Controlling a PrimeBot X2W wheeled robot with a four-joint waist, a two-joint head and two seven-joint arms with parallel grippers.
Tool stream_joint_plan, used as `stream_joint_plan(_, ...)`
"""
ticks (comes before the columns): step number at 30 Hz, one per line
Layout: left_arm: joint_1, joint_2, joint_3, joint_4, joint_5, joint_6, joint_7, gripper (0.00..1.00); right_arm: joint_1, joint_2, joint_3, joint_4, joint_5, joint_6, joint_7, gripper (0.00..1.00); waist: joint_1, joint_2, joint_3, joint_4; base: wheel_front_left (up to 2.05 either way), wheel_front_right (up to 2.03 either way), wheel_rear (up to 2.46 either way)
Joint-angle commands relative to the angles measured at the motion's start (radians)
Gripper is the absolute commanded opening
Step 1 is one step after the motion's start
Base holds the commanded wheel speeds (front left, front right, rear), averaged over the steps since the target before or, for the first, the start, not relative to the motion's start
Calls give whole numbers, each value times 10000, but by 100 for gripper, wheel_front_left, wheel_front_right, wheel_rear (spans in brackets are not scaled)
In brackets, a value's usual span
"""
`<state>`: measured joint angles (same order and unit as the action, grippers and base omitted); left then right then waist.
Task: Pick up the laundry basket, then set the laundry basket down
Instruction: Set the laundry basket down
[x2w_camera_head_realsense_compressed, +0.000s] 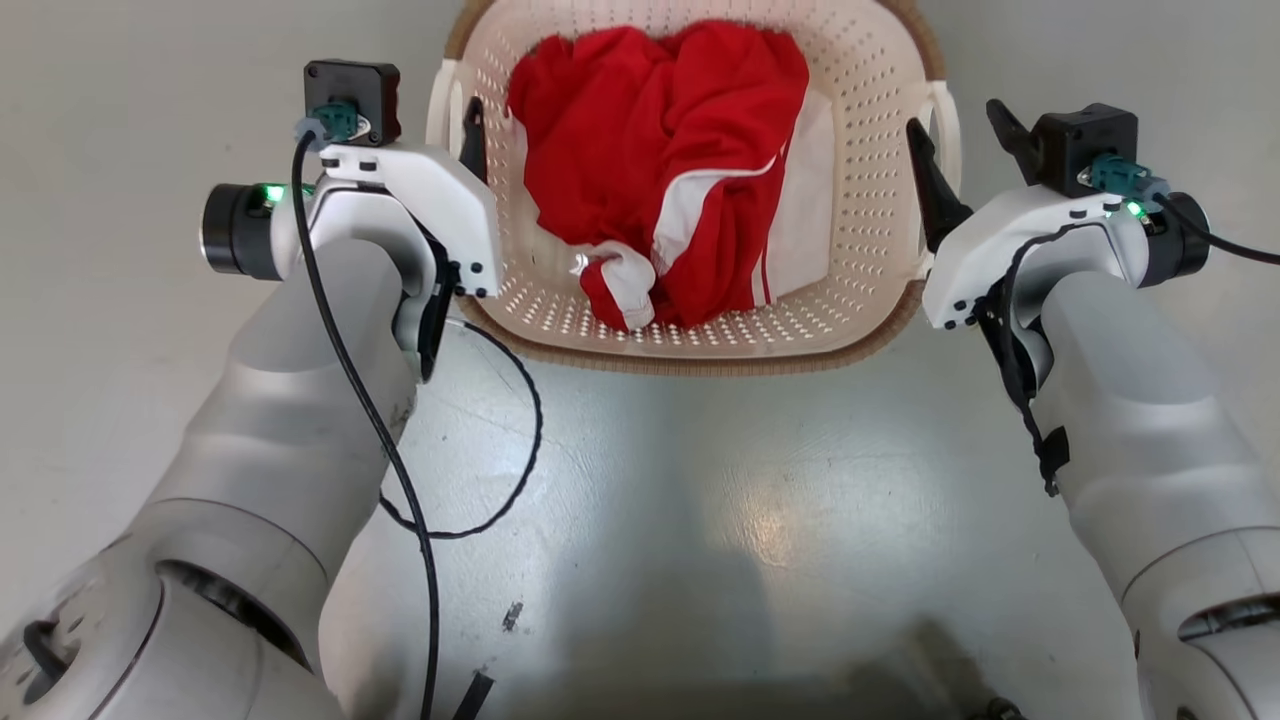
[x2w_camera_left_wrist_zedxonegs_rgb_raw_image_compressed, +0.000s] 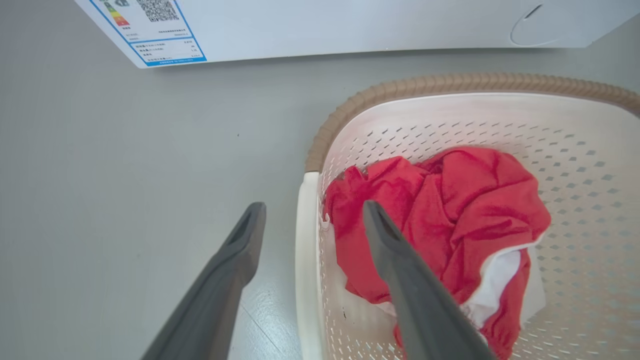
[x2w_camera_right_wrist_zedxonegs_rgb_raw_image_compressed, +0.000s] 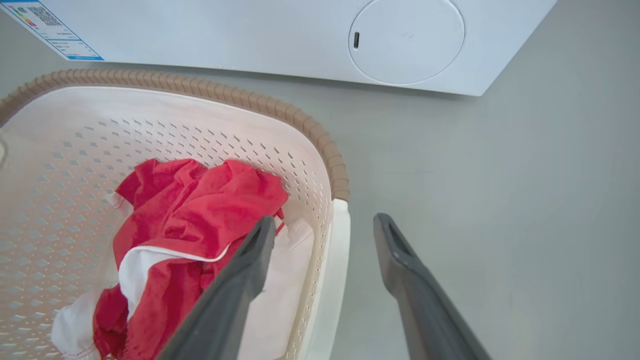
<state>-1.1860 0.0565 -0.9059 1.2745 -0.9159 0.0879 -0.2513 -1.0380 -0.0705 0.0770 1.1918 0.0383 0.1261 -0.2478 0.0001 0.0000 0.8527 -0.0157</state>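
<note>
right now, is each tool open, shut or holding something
Left tool: open, a finger each side of the basket handle, not gripping.
Right tool: open, likewise astride the other handle, not gripping.

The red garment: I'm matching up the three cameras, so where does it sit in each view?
Head view: the red garment is at top centre, inside the laundry basket.
Left wrist view: the garment is right of centre, against the basket's near wall.
Right wrist view: the garment is at lower left.
Shared landmark: the basket's brown rim.
</note>
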Motion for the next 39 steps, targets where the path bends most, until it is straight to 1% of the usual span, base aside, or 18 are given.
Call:
stream_joint_plan(1, 249, 232, 228, -256, 7, 6, -99, 100, 547, 202, 54, -287, -33, 46, -139, 100, -1, 0, -215, 19, 0, 0, 0)
stream_joint_plan(4, 530, 399, 572, -815, 178, 53, -101, 100, 743, 202, -95, -588, -78, 46, -139, 100, -1, 0, -503, 38, 0, 0, 0)
stream_joint_plan(7, 904, 375, 942, -1350, 356, 225, -102, 100, 1076, 202, -342, -997, -254, 46, -139, 100, -1, 0, -958, 97, 0, 0, 0)
stream_joint_plan(9, 1129, 493, 1298, -1753, 516, 301, -103, 100, 1291, 202, -542, -1314, -406, 46, -139, 100, -1, 0, -1240, 113, 0, 0, 0)
stream_joint_plan(13, 1720, 650, 1914, -2415, 1002, 379, -103, 100, 1747, 202, -892, -1931, -641, 46, -139, 100, -1, 0, -1858, 147, 0, 0, 0)
stream_joint_plan(17, 2414, 765, 2595, -3054, 1530, 409, -104, 100, 2170, 202, -1007, -2498, -744, 46, -139, 100, -1, 0, -2548, 135, 0, 0, 0)
stream_joint_plan(22, 3358, 843, 3444, -3629, 2073, 332, -104, 100, 2736, 202, -1042, -3214, -796, 46, -139, 100, -1, 0, -3415, 106, 0, 0, 0)
stream_joint_plan(24, 3489, 863, 3565, -3725, 2207, 305, -104, 100, 2842, 202, -1074, -3351, -825, 46, -139, 100, -1, 0, -3559, 110, 0, 0, 0)
stream_joint_plan(27, 4053, 949, 4082, -4147, 2677, 163, -104, 100, 3367, 202, -1117, -3887, -866, 46, -139, 100, -1, 0, -4217, 105, 0, 0, 0)
stream_joint_plan(31, 4779, 1017, 4694, -4568, 2976, 68, -104, 100, 4015, 202, -1123, -4438, -836, 46, -139, 100, -1, 0, -4881, 58, 0, 0, 0)
stream_joint_plan(39, 6345, 1154, 5719, -5737, 3767, 8, -104, 100, 5461, 202, -1240, -5482, -915, 46, -139, 100, -1, 0, -6213, 43, 0, 0, 0)
